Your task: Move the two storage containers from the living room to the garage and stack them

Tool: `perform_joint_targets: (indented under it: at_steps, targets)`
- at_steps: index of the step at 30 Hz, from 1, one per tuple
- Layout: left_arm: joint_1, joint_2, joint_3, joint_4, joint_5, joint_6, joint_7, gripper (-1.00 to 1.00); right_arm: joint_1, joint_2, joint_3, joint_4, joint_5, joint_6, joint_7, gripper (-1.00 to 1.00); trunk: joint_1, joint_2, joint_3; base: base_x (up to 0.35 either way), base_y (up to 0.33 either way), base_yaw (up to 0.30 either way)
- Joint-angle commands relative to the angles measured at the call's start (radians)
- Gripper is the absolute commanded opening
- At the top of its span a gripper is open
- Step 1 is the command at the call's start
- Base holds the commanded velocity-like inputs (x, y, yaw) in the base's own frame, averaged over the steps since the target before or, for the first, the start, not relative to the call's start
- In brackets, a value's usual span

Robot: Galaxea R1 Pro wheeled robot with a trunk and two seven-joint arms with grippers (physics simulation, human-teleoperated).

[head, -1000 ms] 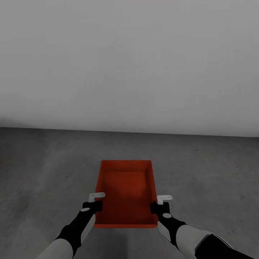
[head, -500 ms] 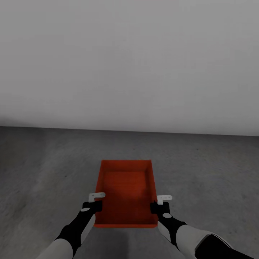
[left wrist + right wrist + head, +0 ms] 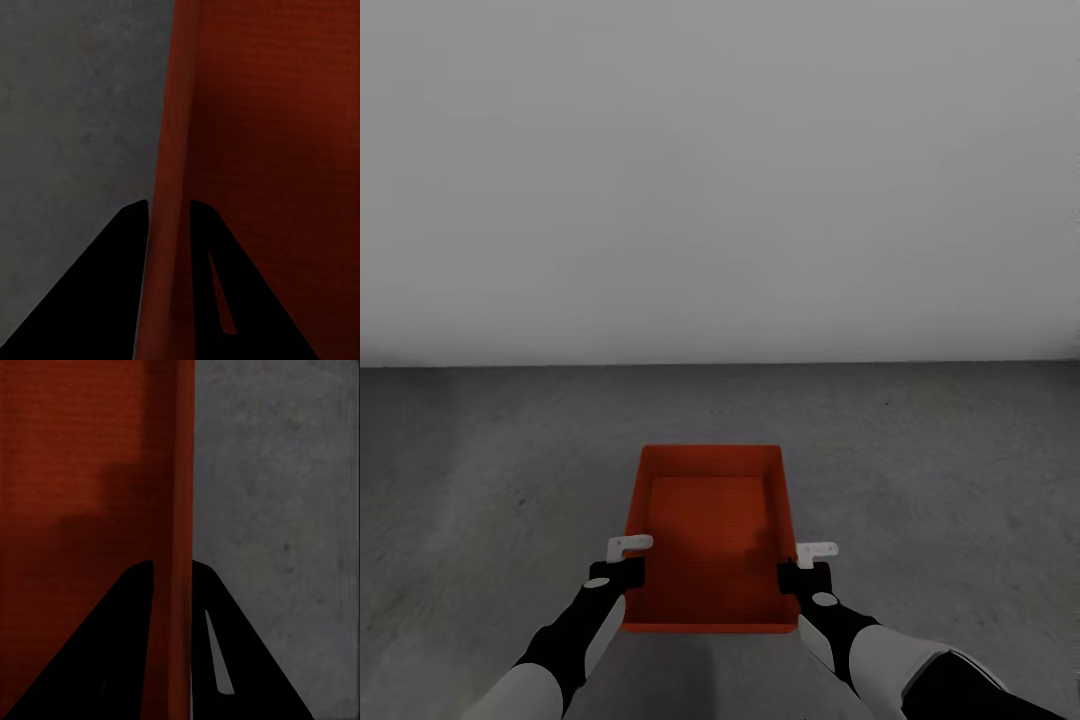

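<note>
Left tool (image 3: pixel 628 560) clamped on the left long wall of the storage container (image 3: pixel 710 535), near the end closest to the robot. In the left wrist view the two dark fingers (image 3: pixel 112 300) sat either side of the thin orange-red wall, one outside over the floor, one inside over the tray bottom, wall pinched between them. Right tool (image 3: pixel 803 565) clamped likewise on the right long wall, opposite the left one. Right wrist view: dark fingers (image 3: pixel 240 660) straddled the wall, closed onto it, grey concrete on the outer side, orange-red tray bottom on the inner.

Container held between the two tools, centred ahead of the robot, long axis running away from it, open top up, roughly level. Interior bare; faint shadow on the bottom near the right wall. Could not tell from the head view whether its underside touched the floor or hung just above it.

Floor (image 3: pixel 940 470) dark grey, matte, lightly mottled, spread out on all sides of the container. Beyond it, a plain white wall (image 3: pixel 720 180) met the floor in a straight line across the view. Black-and-white forearms entered from the lower edge, either side of the tray.
</note>
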Motion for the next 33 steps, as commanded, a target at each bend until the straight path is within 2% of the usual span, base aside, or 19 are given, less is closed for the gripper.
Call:
perform_joint_targets:
  at_steps: [1, 8, 33]
  targets:
    - [-0.001, 0.001, 0.009, -0.007, -0.015, 0.009, 0.028, -1.0, 0.0, 0.0, 0.001, 0.004, -0.029, -0.008, -0.007, -1.0, 0.0, 0.0, -0.001, 0.0, 0.0, -0.216]
    - [-0.001, 0.001, 0.009, -0.007, -0.015, 0.009, 0.028, -1.0, 0.0, 0.0, 0.001, 0.004, -0.029, -0.008, -0.007, -1.0, 0.0, 0.0, -0.001, 0.0, 0.0, -0.121]
    - [-0.001, 0.001, 0.009, -0.007, -0.015, 0.009, 0.028, -1.0, 0.0, 0.0, 0.001, 0.004, -0.029, -0.008, -0.007, -1.0, 0.0, 0.0, -0.001, 0.0, 0.0, -0.001]
